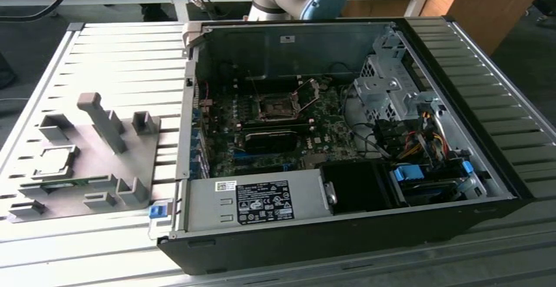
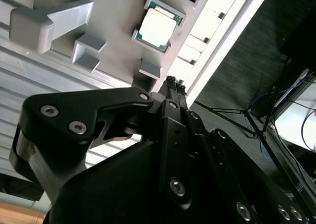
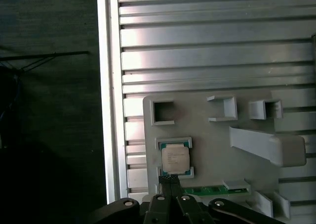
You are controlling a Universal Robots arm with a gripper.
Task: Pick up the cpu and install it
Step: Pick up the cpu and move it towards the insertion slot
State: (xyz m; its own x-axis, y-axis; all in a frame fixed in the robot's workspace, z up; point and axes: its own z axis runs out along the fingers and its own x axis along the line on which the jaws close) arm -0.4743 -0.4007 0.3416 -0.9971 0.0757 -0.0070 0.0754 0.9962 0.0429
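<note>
The cpu point(image 3: 175, 159) is a small square chip with a silvery top. It lies flat in a shallow framed seat on the grey holder plate point(image 3: 207, 150). In the second wrist view the cpu point(image 2: 157, 28) sits in that same seat, and in the exterior view the cpu point(image 1: 56, 160) rests on the plate at the exterior view's left. My gripper point(image 3: 170, 180) hangs well above the plate, its black fingers pressed together with nothing between them. The gripper point(image 2: 173, 81) tips point toward the chip's near edge without touching it. The dark socket point(image 1: 278, 108) sits open on the motherboard inside the case.
An open black computer case point(image 1: 347, 222) lies on the slatted metal table point(image 1: 113, 53), to the right of the holder plate. A green memory stick point(image 3: 212, 189) lies beside the chip. Tall grey posts point(image 1: 103, 121) rise from the plate. The table edge point(image 3: 102, 110) drops to dark floor.
</note>
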